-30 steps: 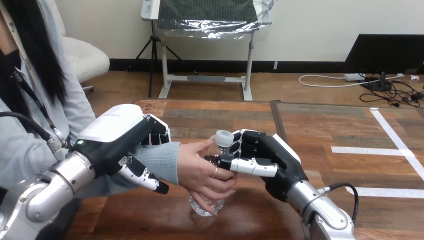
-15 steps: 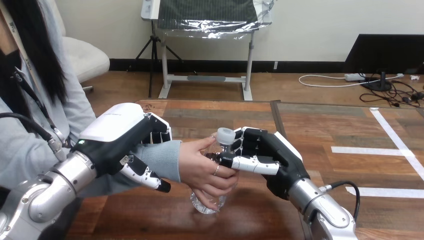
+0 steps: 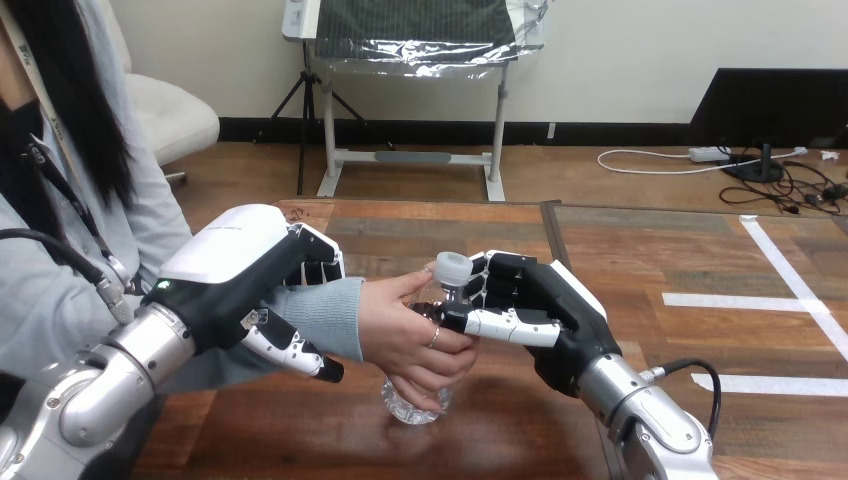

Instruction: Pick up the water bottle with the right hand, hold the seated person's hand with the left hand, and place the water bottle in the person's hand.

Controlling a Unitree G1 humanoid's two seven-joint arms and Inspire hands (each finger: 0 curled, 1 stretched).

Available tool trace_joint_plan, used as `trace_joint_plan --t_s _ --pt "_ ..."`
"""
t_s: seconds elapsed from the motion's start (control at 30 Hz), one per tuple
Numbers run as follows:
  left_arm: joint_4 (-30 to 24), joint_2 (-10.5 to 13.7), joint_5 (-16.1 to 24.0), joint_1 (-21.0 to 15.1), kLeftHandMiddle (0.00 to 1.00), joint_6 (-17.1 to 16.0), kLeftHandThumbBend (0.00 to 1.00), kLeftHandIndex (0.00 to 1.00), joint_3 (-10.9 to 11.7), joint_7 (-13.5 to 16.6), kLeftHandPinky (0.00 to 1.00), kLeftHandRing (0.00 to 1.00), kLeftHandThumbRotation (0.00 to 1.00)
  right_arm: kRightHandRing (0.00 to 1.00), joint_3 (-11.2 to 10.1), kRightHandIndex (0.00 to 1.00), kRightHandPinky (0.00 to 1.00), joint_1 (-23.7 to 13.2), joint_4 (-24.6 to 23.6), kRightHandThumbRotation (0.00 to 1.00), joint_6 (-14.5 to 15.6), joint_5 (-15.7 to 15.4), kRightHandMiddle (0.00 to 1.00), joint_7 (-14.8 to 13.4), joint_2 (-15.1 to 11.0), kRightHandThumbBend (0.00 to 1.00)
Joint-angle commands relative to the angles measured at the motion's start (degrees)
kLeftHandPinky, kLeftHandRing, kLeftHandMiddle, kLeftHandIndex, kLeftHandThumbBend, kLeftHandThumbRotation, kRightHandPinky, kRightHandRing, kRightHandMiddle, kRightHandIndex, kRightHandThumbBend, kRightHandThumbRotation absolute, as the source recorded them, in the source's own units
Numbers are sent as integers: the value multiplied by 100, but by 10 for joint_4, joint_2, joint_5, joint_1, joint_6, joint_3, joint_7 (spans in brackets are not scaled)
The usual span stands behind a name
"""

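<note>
Wooden plank surface (image 3: 480, 240), nothing else on it near the handover. The water bottle (image 3: 412, 405) stands about upright at centre, base on or just above the surface; you can't tell which. Its cap (image 3: 451, 268) pokes out at the top.

Your right hand (image 3: 545, 310) has its fingers (image 3: 500, 275) curled round the upper part of the bottle, thumb (image 3: 500, 325) across the near side. The person's hand (image 3: 410, 335) is wrapped round the body from the left, so both are on it.

Your left hand (image 3: 240, 270) is empty, close by the person's forearm in the grey sleeve (image 3: 325, 315).

Handling, as a guess: clear thin plastic, light, smooth and likely slippery, and it dents if squeezed. The neck below the cap is the stiff place to hold; the body is better left for the person.

Hidden: most of the bottle body sits behind the person's hand, and you can't read the fill level. The contact between your right fingertips and the neck is also covered.
</note>
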Motion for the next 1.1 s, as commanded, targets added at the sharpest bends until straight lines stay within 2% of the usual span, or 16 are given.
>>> trace_joint_plan --t_s 0.0,0.2,0.57,0.73,0.93,1.07 --pt "-14 -10 -10 -36 34 -24 93 35 12 15 22 27 0 37 -11 47 31 -41 -25 0 2 14 45 -3 -7 69" --pt "-14 -10 -11 -36 34 -19 93 35 11 12 22 27 0 39 -10 47 33 -44 -21 0 -5 10 46 -9 -9 69" --pt "-16 -7 -9 -35 37 -15 95 38 12 9 25 30 0 49 -11 53 47 -48 -15 0 -14 6 52 -19 -10 71" --pt "-15 -4 -8 -35 40 -17 96 42 12 8 29 34 0 52 -10 57 47 -49 -14 0 -16 2 56 -26 -11 72" --pt "-15 -2 -8 -35 44 -19 96 46 12 6 34 40 2 57 -2 62 51 -49 -12 0 -24 -13 62 -43 -15 72" --pt "-14 0 -7 -34 46 -24 97 48 12 9 37 42 3 61 7 65 55 -49 -12 3 -32 -33 65 -65 -20 72"
